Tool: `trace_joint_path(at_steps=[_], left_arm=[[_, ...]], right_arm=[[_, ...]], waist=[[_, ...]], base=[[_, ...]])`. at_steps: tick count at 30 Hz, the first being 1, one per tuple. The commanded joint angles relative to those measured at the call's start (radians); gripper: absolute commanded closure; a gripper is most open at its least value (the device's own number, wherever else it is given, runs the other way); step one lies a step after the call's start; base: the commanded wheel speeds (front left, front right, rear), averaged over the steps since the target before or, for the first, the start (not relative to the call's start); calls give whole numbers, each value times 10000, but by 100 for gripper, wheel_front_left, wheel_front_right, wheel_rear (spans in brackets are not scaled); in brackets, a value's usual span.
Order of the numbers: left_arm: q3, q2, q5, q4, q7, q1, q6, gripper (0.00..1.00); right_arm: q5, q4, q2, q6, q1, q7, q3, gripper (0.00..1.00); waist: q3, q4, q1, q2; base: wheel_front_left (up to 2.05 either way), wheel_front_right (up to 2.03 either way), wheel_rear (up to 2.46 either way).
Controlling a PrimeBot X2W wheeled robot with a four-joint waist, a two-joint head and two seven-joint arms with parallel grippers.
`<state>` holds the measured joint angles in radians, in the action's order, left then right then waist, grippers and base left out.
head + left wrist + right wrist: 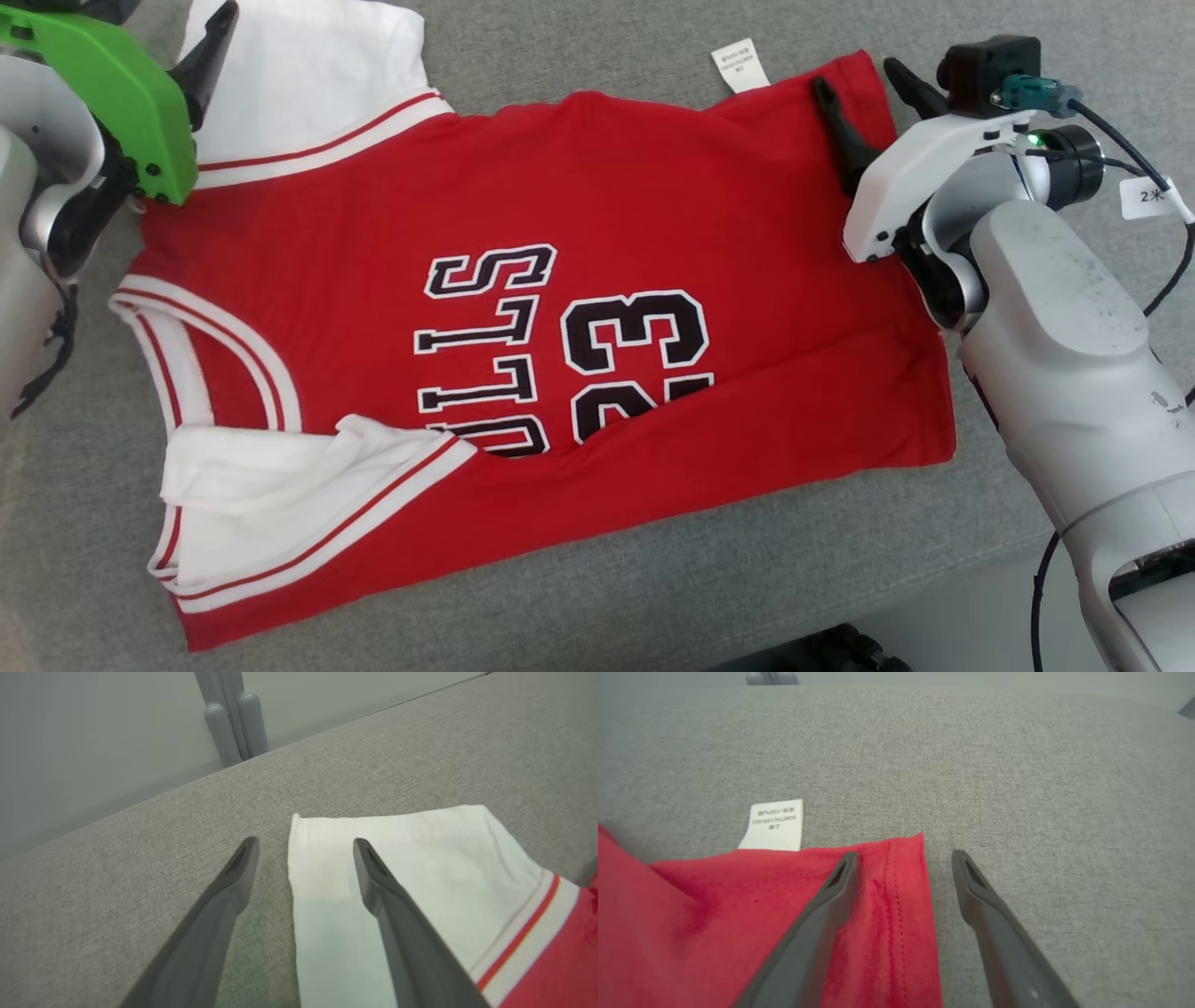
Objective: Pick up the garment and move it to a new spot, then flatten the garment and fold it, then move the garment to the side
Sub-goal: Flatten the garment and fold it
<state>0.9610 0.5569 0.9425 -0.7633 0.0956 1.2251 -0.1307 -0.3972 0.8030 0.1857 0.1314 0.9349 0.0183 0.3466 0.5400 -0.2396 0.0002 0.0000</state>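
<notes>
Red and white, the shirt (579, 224) lies spread out on the grey cloth table (653, 579). Its neck hole (201, 373) is on the robot's left side and its bottom edge is on the right side. It has black letters (485, 345) and a big black 23 (635, 359) with white edges. The near side of the shirt is folded over, so it hides part of the letters and the number. One white sleeve (308, 84) lies at the far left and the other sleeve (280, 485) lies at the near left, a bit crumpled. A small white label (742, 65) sticks out from the far edge of the shirt and lies flat on the table.

The left claw (304, 842) is wide open and holds nothing. It is at the far white sleeve. One finger is over the sleeve and the other is over the bare table, with the sleeve's side edge between them. A green cover (103, 93) sits on that arm.

The right claw (904, 855) is wide open too, and holds nothing. It is at the far right corner of the shirt, near the label. One finger is over the red cloth and the other is over the bare table. I cannot tell if the fingers touch the cloth
</notes>
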Motion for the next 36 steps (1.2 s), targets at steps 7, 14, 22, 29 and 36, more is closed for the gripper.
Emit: trace_joint_path(at_steps=[7,14,22,29,36], left_arm=[[734,194,404,-1128,-32,708,1,0],[1020,44,1190,-1730,345,625,7,11],[1739,251,1506,-1227,359,926,5,100],[1937,263,1716,-781,-764,1432,8,100],[2121,376,2190,-226,-1876,1135,8,100]], right_arm=[[-813,356,-322,-16,770,275,922,0],[-1319,539,-255,-16,1045,441,1578,0],[-1867,617,71,-17,1083,491,2123,20],[-2125,795,444,-17,1282,710,2220,100],[-2061,1092,805,-17,1099,1574,2050,100]], waist=[[711,-809,-2,0],[813,-923,-2,0],[564,-632,-2,0],[240,-241,-2,0],[-283,307,-2,0]], base=[[0,0,0],[0,0,0],[0,0,0],[0,0,0],[0,0,0]])
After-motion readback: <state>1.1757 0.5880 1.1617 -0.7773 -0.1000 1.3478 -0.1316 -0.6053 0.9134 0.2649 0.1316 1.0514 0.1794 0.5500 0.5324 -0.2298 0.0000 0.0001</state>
